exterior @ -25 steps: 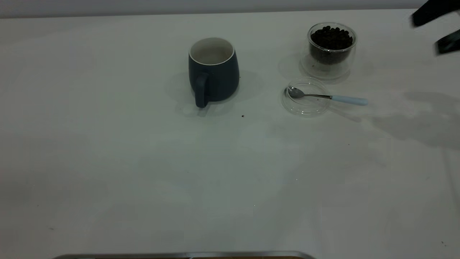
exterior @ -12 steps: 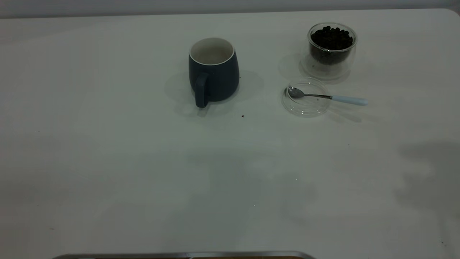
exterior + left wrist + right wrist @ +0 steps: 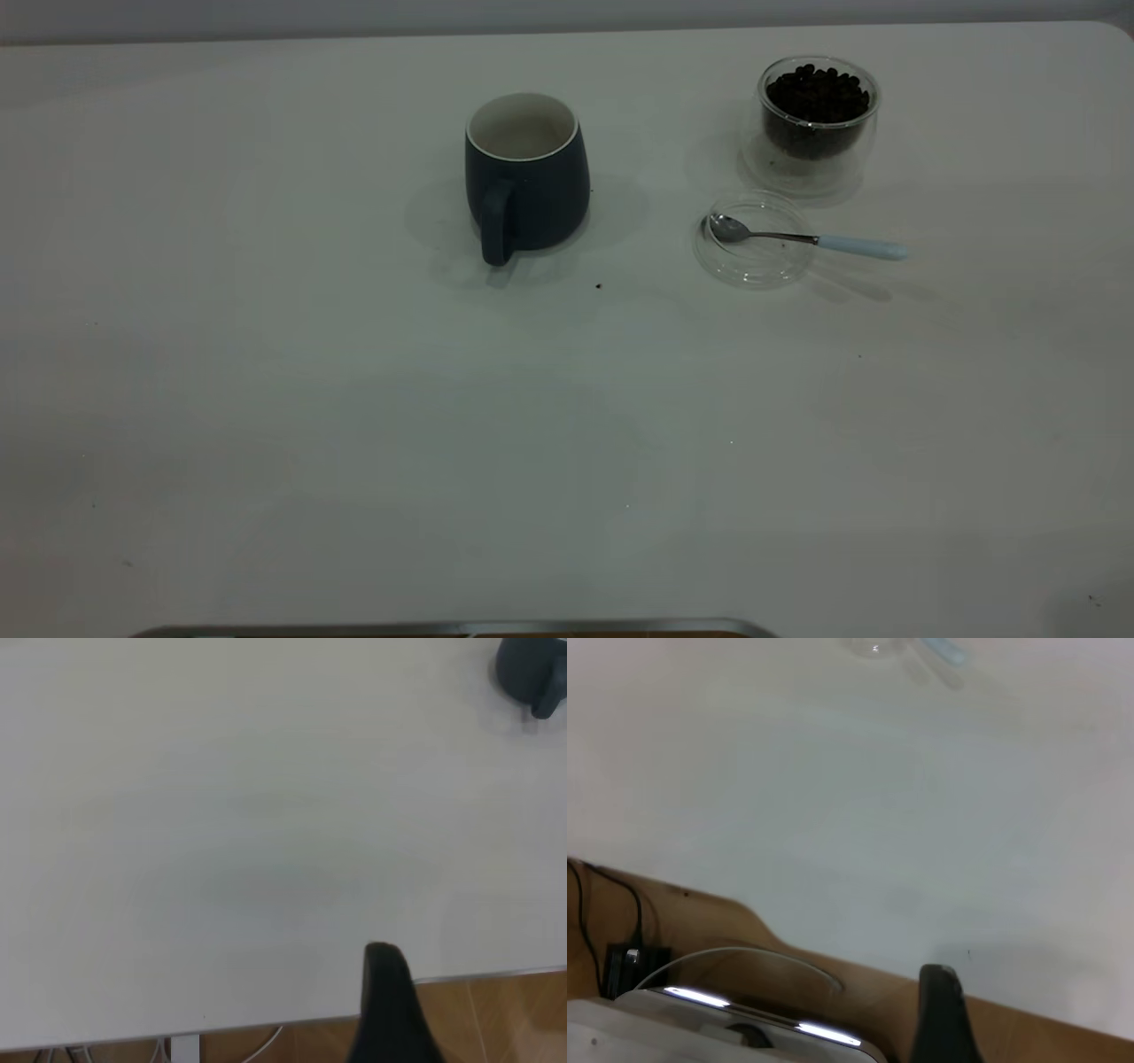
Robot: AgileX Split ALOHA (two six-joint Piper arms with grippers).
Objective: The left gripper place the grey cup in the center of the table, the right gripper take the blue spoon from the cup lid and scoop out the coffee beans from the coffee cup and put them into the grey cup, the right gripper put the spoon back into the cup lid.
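The grey cup (image 3: pixel 532 190) stands upright near the table's middle, handle toward the camera; it also shows far off in the left wrist view (image 3: pixel 527 673). The blue spoon (image 3: pixel 859 246) lies with its bowl in the cup lid (image 3: pixel 753 266) and its handle pointing right. The coffee cup (image 3: pixel 817 133), behind the lid, holds coffee beans (image 3: pixel 817 89). Neither gripper shows in the exterior view. The left gripper (image 3: pixel 386 1010) is over the table's near edge, far from the cup. The right gripper (image 3: pixel 941 1014) is beyond the table edge, far from the lid (image 3: pixel 877 647) and the spoon (image 3: pixel 943 651).
The white table (image 3: pixel 354 399) carries a small dark speck (image 3: pixel 598 286) in front of the grey cup. A metal strip (image 3: pixel 443 629) runs along the near edge. Wooden floor, cables and a white device (image 3: pixel 700 1019) lie past the table edge.
The right gripper, seen at the upper right one second ago, has left the exterior view, and its shadow has slid toward the table's near edge. The cup, lid, spoon and coffee cup have not moved.
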